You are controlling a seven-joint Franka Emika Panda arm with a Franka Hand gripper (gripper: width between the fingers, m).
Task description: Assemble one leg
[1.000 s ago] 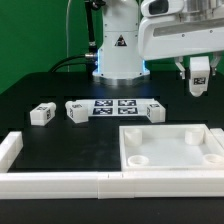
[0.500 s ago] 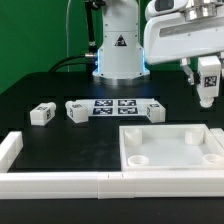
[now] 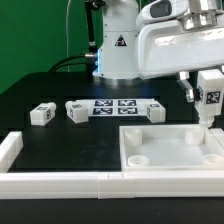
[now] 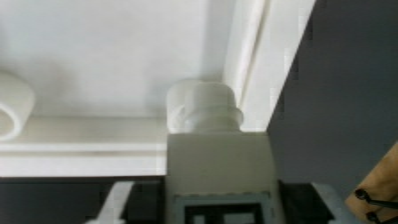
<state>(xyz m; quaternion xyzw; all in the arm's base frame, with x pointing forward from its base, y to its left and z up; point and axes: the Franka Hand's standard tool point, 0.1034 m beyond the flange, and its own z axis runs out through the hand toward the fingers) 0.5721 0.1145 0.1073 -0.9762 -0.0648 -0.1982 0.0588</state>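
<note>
My gripper is shut on a leg, a small white block with a black-and-white tag, held upright above the near right corner of the large white tray-like piece. In the wrist view the held leg points at a round boss in the tray's corner, and my gripper clamps its tagged end. Three more legs lie on the black table: one at the exterior view's left, one beside it, one right of the marker board.
The marker board lies flat between the loose legs. A long white rail runs along the table's near edge, with an upturned end at the exterior view's left. The robot base stands behind.
My gripper has carried the leg to the exterior view's right and downward, from above the table to over the tray's near right corner.
</note>
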